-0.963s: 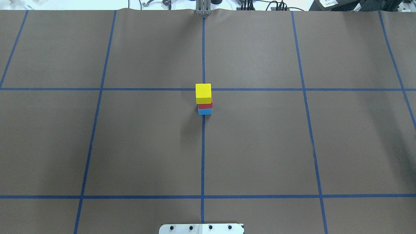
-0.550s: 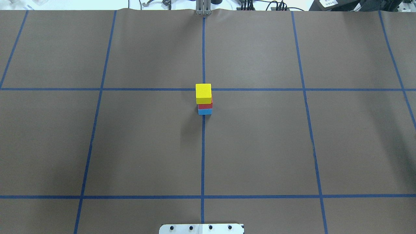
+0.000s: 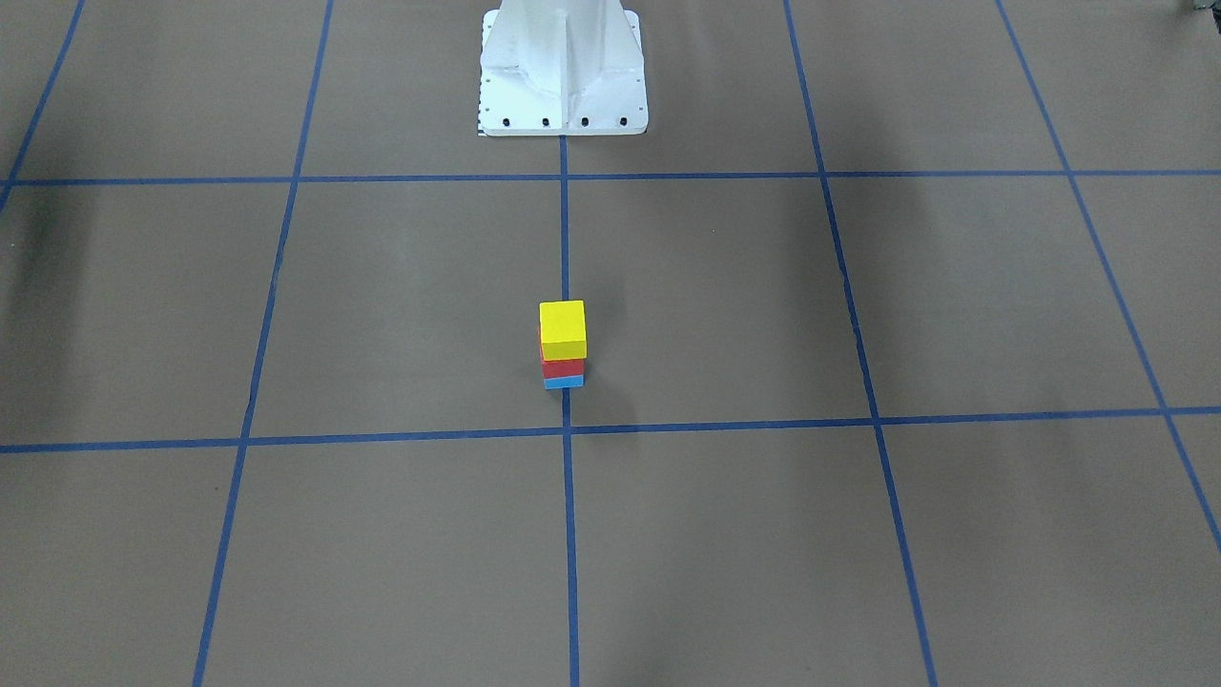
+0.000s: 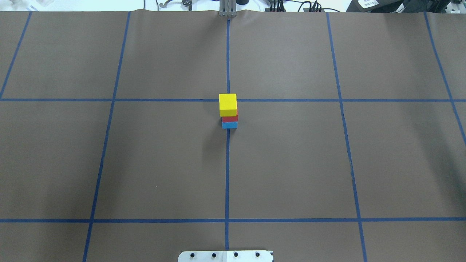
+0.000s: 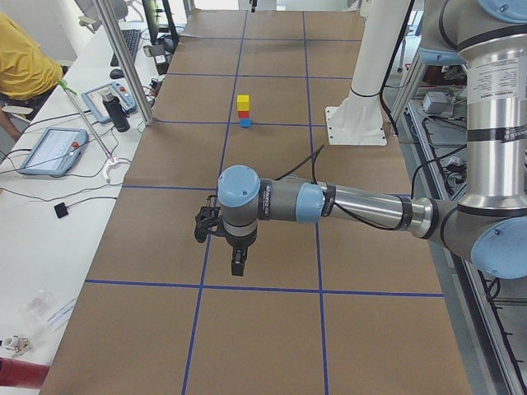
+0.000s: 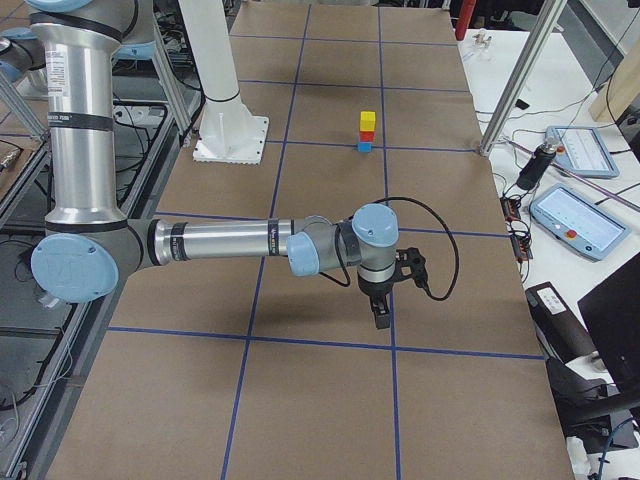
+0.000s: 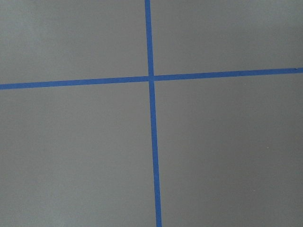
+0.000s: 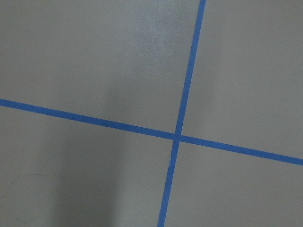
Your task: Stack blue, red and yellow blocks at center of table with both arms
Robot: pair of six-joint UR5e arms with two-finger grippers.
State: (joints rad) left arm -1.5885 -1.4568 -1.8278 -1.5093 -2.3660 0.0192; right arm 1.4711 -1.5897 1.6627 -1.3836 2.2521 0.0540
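The yellow wooden cube [image 4: 228, 103], atop the red cube [image 4: 230, 118] and the blue cube [image 4: 229, 125], stood between the left gripper [image 5: 236, 262] and the right gripper [image 6: 381, 315], well apart from both. Whether either gripper was clenched could not be told.

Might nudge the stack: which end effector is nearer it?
Neither clearly. The left end effector hangs far left of the stack; the right end effector hangs about as far right of it.

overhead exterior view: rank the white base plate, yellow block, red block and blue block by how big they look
1. white base plate, though cut by the frame edge
2. yellow block, top and one side showing
3. red block and blue block: both thin strips below it, too alike to rank
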